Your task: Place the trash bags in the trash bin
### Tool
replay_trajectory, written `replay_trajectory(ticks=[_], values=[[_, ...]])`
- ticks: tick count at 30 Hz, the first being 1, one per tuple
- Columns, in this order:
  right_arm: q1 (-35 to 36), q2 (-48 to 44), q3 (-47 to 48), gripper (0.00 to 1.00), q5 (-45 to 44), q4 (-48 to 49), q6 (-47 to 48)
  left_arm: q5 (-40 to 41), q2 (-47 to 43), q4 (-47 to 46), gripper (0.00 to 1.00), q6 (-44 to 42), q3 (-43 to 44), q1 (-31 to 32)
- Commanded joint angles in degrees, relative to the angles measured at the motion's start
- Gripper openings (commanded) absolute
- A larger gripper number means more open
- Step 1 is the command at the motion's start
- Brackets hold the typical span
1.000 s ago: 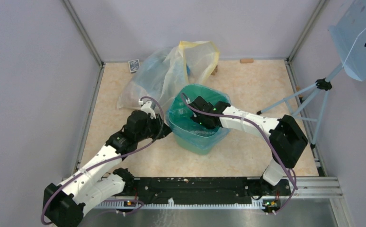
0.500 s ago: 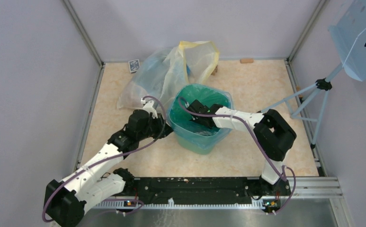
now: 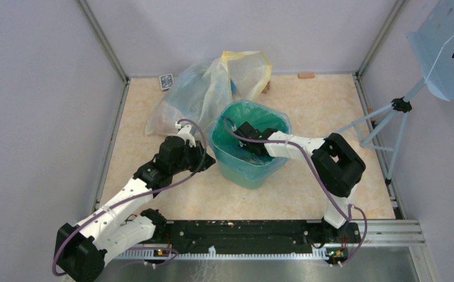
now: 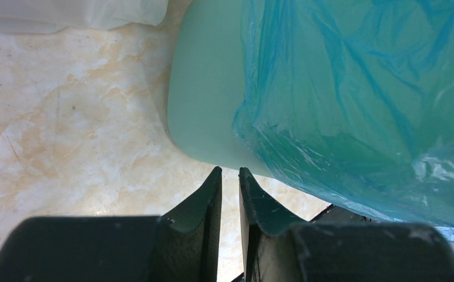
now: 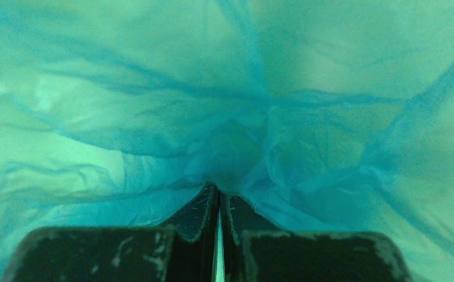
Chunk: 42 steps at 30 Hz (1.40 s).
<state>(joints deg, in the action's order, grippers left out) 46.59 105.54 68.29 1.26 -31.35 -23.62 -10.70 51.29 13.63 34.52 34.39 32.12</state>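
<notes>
The mint-green trash bin stands mid-table, lined by the translucent blue trash bag, whose edge hangs over the rim. My right gripper reaches down inside the bin. In the right wrist view it is shut, with the bag gathered in folds at its tips. My left gripper sits low by the bin's left outer wall. In the left wrist view it is shut and empty, just short of the bin wall and the hanging bag.
A large clear-and-yellowish sack lies behind the bin. A small blue box and a wooden block lie at the back wall. A tripod with a perforated panel stands at the right.
My right arm's elbow has swung in toward the bin, and the gripper sits deeper in the bag. The bin has shifted slightly to the right. The left arm has barely moved.
</notes>
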Motion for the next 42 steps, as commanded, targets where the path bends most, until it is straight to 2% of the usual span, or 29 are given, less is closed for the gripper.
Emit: replay_trajectory(ticks=[1, 6, 15, 35, 37, 42], values=[[-1.24, 3.22, -1.56, 0.0, 0.61, 2.23, -0.47, 0.42, -0.54, -1.83, 0.22, -0.77, 2.09, -0.16], [-1.21, -2.79, -0.63, 0.0, -2.41, -0.36, -0.23, 2.82, -1.71, 0.99, 0.23, -0.93, 2.72, -0.51], [-1.14, -13.76, 2.47, 0.12, -3.75, -5.18, 0.04, 2.26, -3.12, 2.0, 0.23, -1.24, 3.26, -1.79], [-1.15, -23.27, 22.35, 0.27, -1.61, -17.09, 2.5, -1.37, -3.33, 0.63, 0.24, -0.55, 1.34, -1.84], [-1.19, -24.4, 24.52, 0.29, -3.74, -18.75, 3.13, -2.01, -3.55, 0.64, 0.25, -0.51, 1.06, -1.81], [-1.37, -29.36, 25.76, 0.42, -12.72, -21.07, 4.1, -6.55, -3.19, -0.74, 0.26, 1.06, -0.92, -1.84]])
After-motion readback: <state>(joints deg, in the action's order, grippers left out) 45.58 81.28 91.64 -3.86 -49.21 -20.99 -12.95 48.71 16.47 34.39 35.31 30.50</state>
